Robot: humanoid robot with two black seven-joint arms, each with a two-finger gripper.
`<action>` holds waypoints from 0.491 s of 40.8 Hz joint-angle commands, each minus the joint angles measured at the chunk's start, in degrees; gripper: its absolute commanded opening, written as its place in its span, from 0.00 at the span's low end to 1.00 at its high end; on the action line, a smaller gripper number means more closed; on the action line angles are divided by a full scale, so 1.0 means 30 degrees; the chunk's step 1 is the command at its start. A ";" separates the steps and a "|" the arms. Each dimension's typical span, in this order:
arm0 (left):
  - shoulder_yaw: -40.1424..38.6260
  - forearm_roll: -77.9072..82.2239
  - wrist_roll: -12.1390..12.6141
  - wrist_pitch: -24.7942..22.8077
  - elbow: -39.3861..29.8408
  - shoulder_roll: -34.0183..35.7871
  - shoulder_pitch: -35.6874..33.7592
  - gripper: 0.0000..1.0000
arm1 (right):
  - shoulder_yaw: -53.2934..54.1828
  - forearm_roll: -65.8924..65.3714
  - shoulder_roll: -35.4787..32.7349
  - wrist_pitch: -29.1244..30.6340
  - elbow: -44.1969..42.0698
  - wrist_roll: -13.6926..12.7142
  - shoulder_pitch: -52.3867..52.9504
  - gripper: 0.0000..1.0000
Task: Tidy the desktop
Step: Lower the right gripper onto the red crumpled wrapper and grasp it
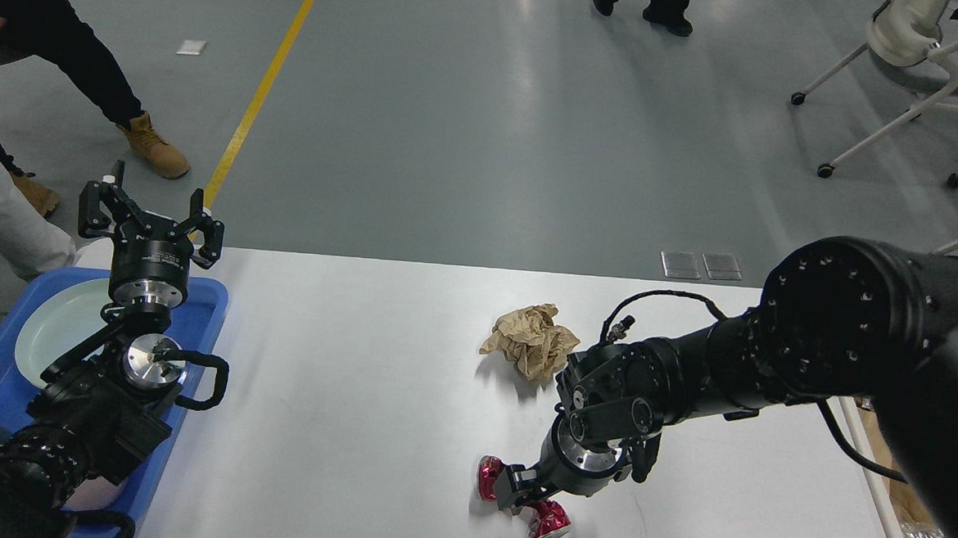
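The white desktop [339,426] holds a crumpled brown paper ball [531,347] near its middle. A crushed red can [549,524] lies near the front edge. My right gripper [566,487] hangs low right over the can, open. One finger [514,492] is at the can's left end, and the can's middle is hidden under the gripper. My left gripper [151,221] stands open and empty, pointing forward above the far edge of the blue tray [208,308].
A pale green plate [54,325] lies in the blue tray on the table's left end. A bin with brown paper and plastic [918,497] sits past the right edge. A person in tan boots [153,147] stands at the far left, and wheeled chairs [907,86] at the far right.
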 commanded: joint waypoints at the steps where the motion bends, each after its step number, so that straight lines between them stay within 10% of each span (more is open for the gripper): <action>1: 0.0000 0.0000 0.0002 0.0000 0.0000 0.0000 -0.0014 0.96 | 0.0013 -0.1100 0.0162 -0.0746 -0.0045 -0.0002 -0.0371 1.00; 20: 0.0000 0.0000 0.0002 0.0000 0.0000 0.0000 -0.0013 0.96 | -0.0074 -0.2273 0.0280 -0.4525 -0.0133 -0.0002 -0.2334 0.92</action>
